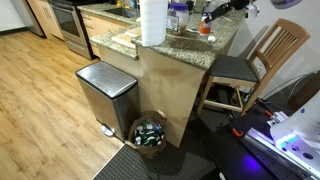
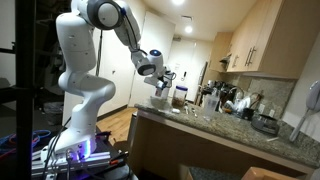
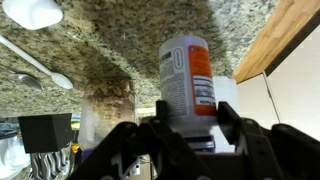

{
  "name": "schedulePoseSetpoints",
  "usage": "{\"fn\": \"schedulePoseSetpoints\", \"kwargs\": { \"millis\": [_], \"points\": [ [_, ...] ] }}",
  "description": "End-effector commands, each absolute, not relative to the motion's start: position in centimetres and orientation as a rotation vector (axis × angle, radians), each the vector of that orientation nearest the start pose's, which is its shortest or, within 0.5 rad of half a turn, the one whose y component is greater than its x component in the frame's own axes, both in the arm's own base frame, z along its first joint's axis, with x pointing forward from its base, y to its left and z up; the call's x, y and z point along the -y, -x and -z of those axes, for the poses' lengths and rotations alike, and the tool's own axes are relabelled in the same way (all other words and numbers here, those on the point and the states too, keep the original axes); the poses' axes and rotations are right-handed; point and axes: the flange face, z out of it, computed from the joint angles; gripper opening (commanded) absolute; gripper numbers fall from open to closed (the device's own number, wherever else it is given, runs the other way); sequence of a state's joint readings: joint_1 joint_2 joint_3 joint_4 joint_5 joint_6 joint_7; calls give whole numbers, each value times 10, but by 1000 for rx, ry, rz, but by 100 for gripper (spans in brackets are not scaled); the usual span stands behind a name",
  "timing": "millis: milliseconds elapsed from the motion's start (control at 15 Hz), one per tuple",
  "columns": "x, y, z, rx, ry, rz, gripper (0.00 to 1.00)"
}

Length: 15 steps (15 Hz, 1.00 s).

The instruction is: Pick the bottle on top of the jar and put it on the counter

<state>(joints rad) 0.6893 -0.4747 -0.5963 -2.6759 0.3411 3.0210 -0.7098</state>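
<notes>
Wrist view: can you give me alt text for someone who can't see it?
A white bottle with an orange label sits clamped in the gripper, a finger against each side. Behind is the speckled granite counter, with a white spoon at upper left.

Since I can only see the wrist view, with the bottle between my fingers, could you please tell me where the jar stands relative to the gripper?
Observer: The jar stands beside the paper-towel roll. The gripper and the bottle are apart from it, toward the wooden chair.
Operator: Thank you. Is there counter beneath the bottle?
Observer: Yes, the counter lies under it, though its corner is close by.
Operator: And what is on the floor there?
Observer: A steel pedal bin stands against the counter's base, on the roll's side.
</notes>
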Motion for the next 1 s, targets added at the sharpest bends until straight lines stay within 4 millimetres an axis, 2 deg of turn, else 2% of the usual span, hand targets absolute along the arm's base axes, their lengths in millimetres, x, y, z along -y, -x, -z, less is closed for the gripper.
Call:
{"fn": "schedulePoseSetpoints", "kwargs": {
  "millis": [0, 267, 333, 533, 600, 667, 733, 933],
  "points": [
    [-4, -439, -436, 657, 2667, 1128, 24],
    [-2, -440, -430, 647, 2690, 1060, 24],
    [-5, -438, -431, 647, 2682, 1091, 49],
    [-6, -437, -430, 645, 2683, 1078, 49],
    [-6, -437, -430, 646, 2683, 1076, 24],
    [-21, -467, -438, 647, 2689, 1100, 24],
    [-23, -468, -440, 686, 2666, 1171, 24],
    [-50, -470, -456, 775, 2542, 1392, 24]
  ]
}}
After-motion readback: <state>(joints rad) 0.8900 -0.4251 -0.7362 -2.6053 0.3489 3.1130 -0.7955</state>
